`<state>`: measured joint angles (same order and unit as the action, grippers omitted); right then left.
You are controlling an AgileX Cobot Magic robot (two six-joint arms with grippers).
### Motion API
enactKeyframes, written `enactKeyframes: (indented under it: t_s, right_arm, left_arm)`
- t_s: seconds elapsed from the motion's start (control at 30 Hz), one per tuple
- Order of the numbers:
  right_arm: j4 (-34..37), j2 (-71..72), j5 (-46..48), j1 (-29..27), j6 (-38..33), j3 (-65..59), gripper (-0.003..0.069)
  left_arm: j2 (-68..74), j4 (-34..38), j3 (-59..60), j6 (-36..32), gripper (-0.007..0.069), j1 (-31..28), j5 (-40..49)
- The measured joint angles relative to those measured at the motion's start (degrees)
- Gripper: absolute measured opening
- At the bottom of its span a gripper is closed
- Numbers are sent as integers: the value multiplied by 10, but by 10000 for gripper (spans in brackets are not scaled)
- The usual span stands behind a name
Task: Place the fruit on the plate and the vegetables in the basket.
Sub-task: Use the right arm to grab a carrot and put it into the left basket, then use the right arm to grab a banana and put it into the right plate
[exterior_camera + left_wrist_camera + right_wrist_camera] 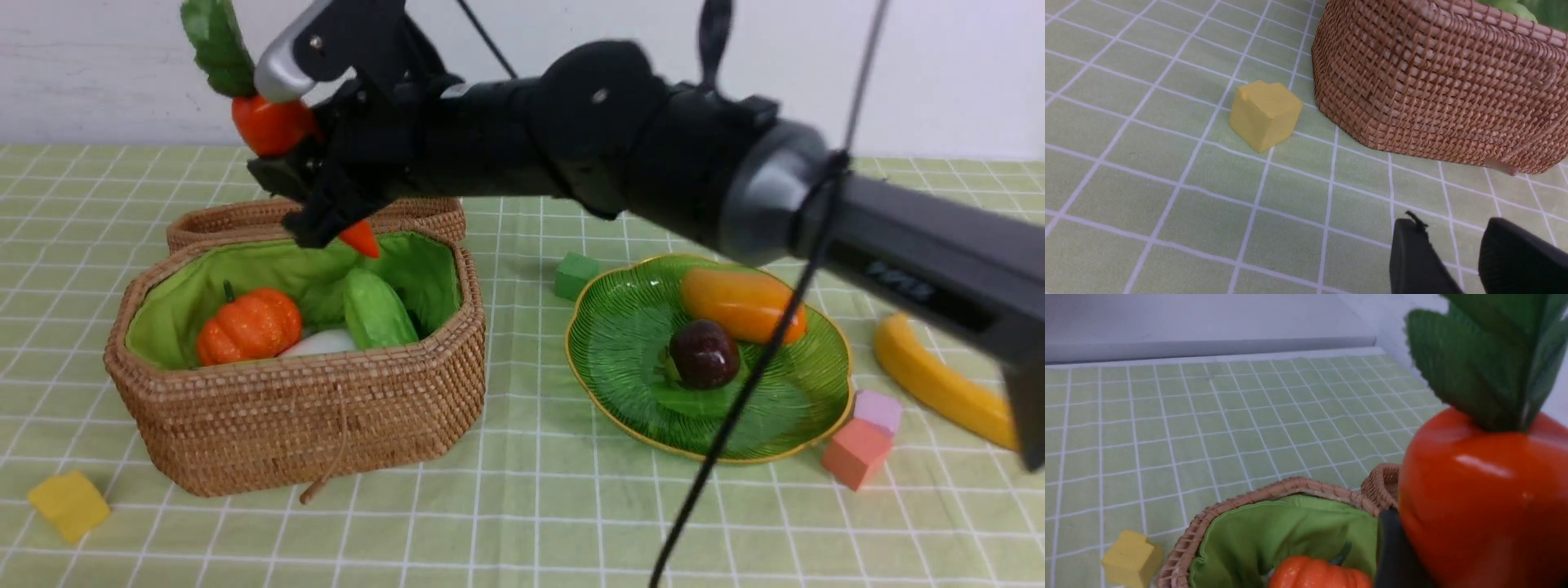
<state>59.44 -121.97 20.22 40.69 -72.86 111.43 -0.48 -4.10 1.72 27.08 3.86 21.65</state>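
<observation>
R pincer grips carrot over basket; L pincer part-open, empty.

faint light lettering on the side of the right arm's black casing, too blurred to read, no other text anywhere

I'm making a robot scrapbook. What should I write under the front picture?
Right gripper holds the carrot over the basket; the banana lies beside the plate.
</observation>
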Motion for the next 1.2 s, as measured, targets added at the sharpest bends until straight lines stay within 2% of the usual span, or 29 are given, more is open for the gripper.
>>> enactKeyframes:
  t_s: [0.27,0.33,0.47,0.57,0.7,0.8,0.83,0.9,1.03,1.1,1.13,1.2]
  right_arm:
    - [0,-49,-14,1,59,14,375]
    - [-7,-46,-10,1,67,16,442]
    - [-56,-29,49,-4,69,17,622]
    - [-84,-12,95,-11,76,17,671]
    - [-132,29,165,-34,132,17,664]
    - [-229,90,247,-78,226,16,610]
    - [-229,90,250,-81,233,15,608]
    - [-321,143,264,-124,297,-11,573]
    - [-466,222,260,-210,382,-106,547]
    - [-516,248,257,-255,402,-168,545]
    - [-520,252,256,-264,403,-174,545]
    - [-560,268,242,-322,400,-269,543]
  left_arm:
    - [0,-1,0,0,238,0,0]
    - [0,-1,0,0,238,0,0]
    - [0,-1,0,0,238,0,0]
    - [0,-1,0,0,238,0,0]
    - [0,-1,0,0,238,0,0]
    - [0,-1,0,0,238,0,0]
    - [0,-1,0,0,238,0,0]
    - [0,-1,0,0,238,0,0]
    - [0,-1,0,-1,238,0,0]
    - [0,-1,0,-1,238,0,0]
    - [0,-1,0,-1,238,0,0]
    - [0,-1,0,-1,238,0,0]
